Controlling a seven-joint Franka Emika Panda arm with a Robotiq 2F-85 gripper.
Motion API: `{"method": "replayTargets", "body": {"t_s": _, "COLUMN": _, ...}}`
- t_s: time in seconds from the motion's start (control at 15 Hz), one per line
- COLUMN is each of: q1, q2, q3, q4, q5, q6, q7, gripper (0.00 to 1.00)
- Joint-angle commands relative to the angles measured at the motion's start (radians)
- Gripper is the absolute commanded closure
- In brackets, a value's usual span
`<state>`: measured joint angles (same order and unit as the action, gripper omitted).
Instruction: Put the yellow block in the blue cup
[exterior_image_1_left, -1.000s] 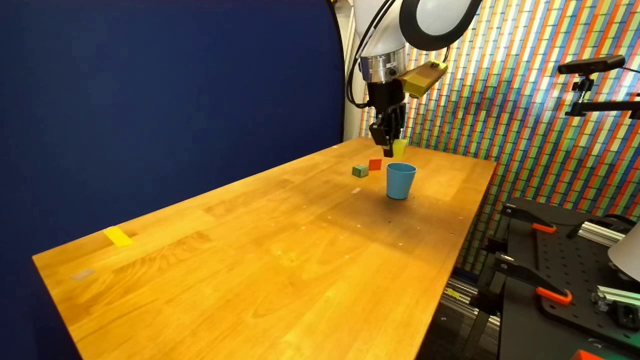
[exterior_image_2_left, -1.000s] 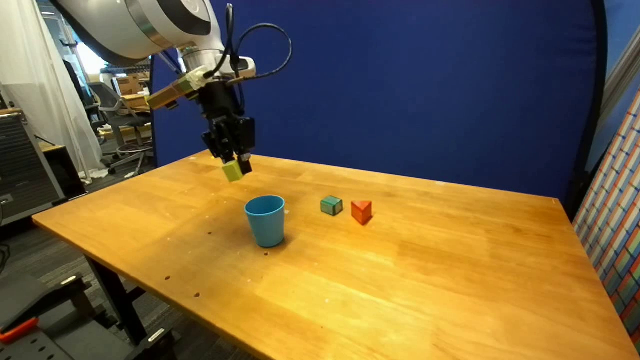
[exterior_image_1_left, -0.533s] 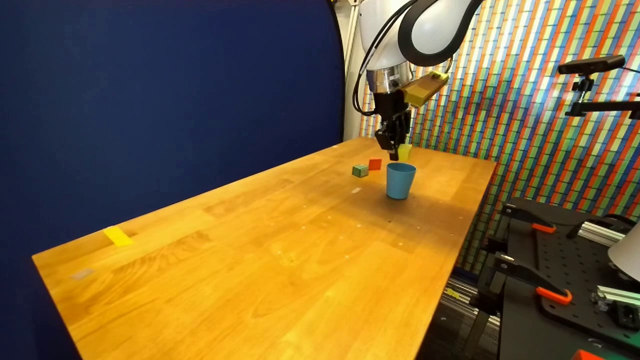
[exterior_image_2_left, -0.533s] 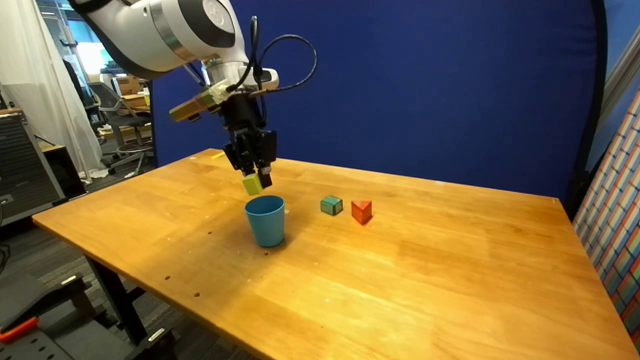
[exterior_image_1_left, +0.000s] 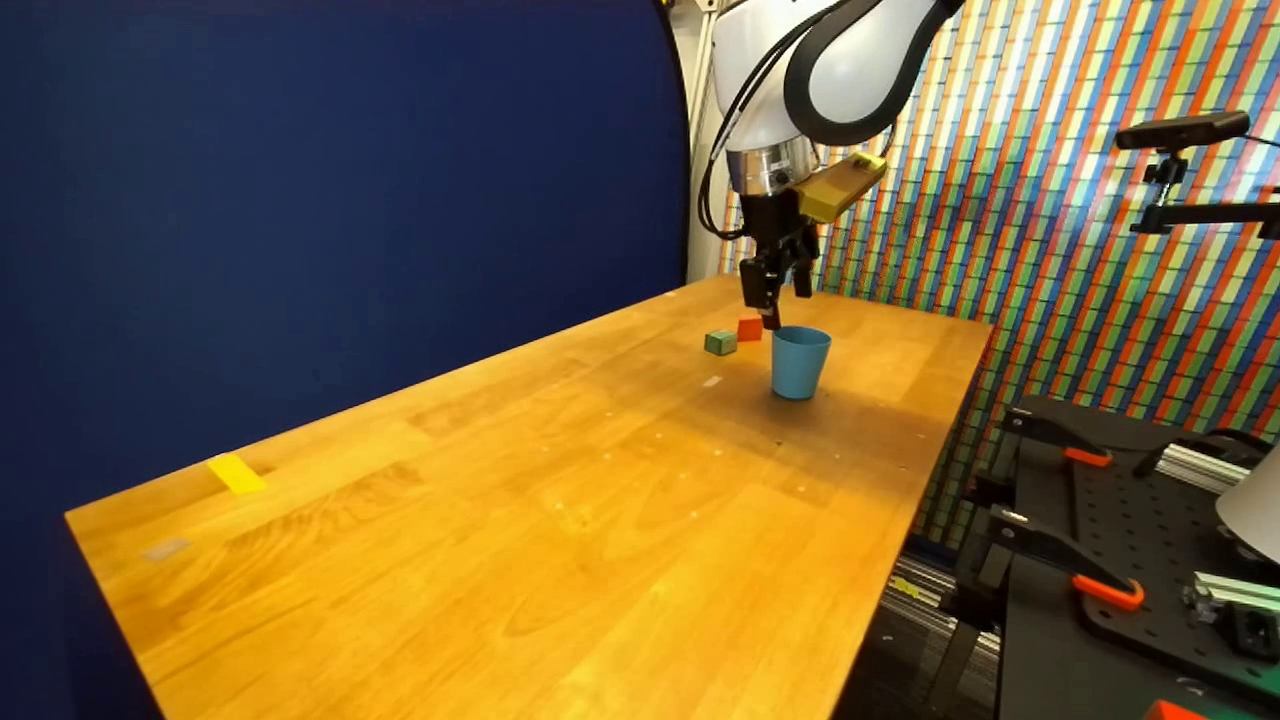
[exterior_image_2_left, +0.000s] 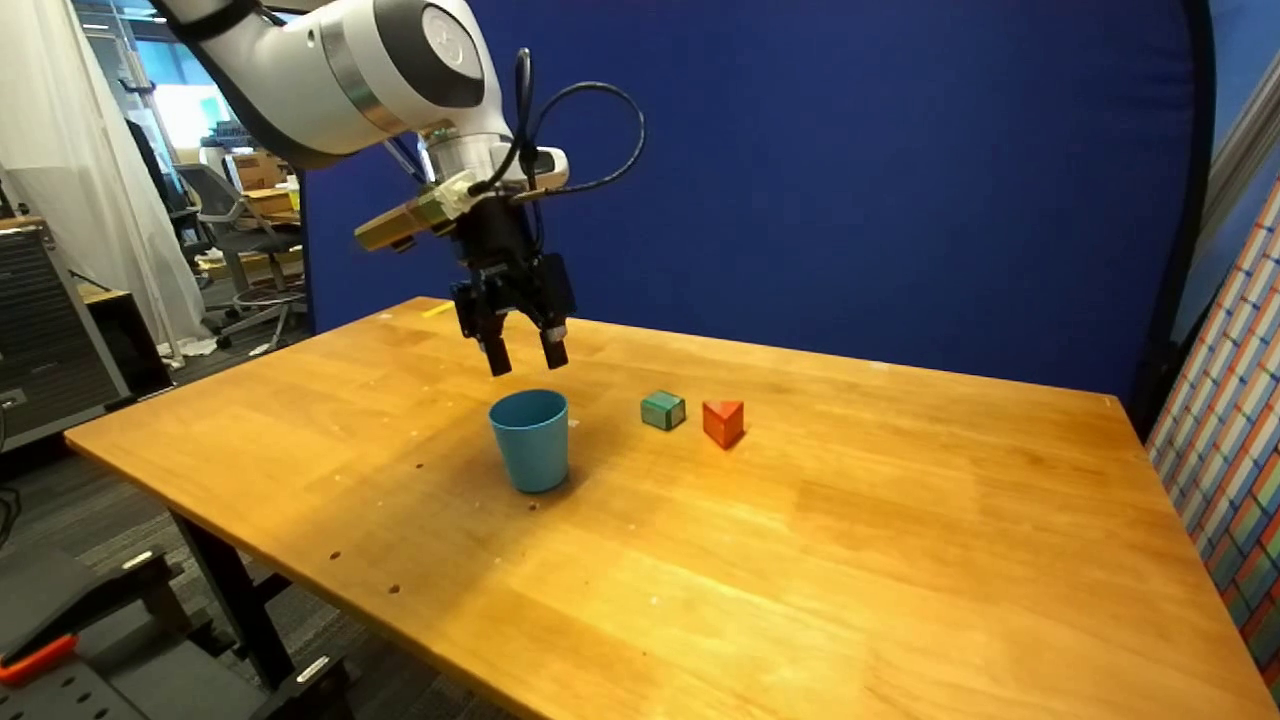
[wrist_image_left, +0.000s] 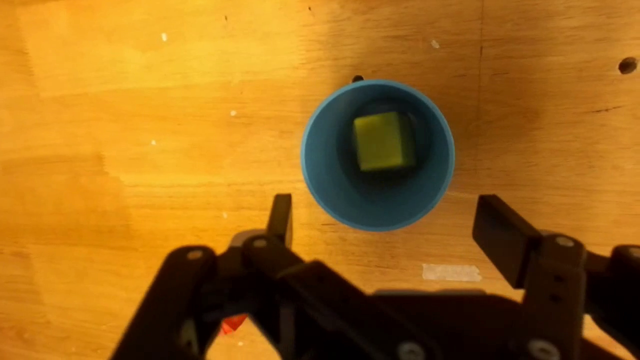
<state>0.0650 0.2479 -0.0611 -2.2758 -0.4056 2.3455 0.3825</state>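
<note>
Inside the blue cup (wrist_image_left: 320, 165), seen from above in the wrist view, lies the yellow block (wrist_image_left: 380, 142), apparently at the bottom. The cup (exterior_image_2_left: 537, 455) stands upright on the table and hides the block in both exterior views. My gripper (exterior_image_2_left: 525, 364) hangs just above and behind the rim of the cup there. Its two fingers (wrist_image_left: 505, 240) are spread wide with nothing between them, so it is open. In an exterior view the gripper (exterior_image_1_left: 787, 308) is over the cup's far side, clear of it.
On the wooden table (exterior_image_2_left: 850, 560) a green block (exterior_image_2_left: 663, 411) and a red triangular block (exterior_image_2_left: 723, 424) lie to one side of the cup. A flat yellow piece (exterior_image_1_left: 237, 473) is near a table edge. A camera on an arm (exterior_image_1_left: 1183, 130) stands beyond the table.
The gripper came down toward the cup with the yellow block between its fingers, then opened. The block has left the fingers and is now in the cup.
</note>
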Motion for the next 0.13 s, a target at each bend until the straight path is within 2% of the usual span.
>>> {"method": "replayTargets", "body": {"t_s": 0.0, "q1": 0.005, "q2": 0.001, "q3": -0.005, "q4": 0.000, "q5": 0.003, "q6": -0.002, "q7": -0.002, "gripper": 0.02}}
{"method": "replayTargets", "body": {"t_s": 0.07, "q1": 0.005, "q2": 0.002, "q3": -0.005, "q4": -0.002, "q5": 0.003, "q6": -0.002, "q7": -0.002, "gripper": 0.00}}
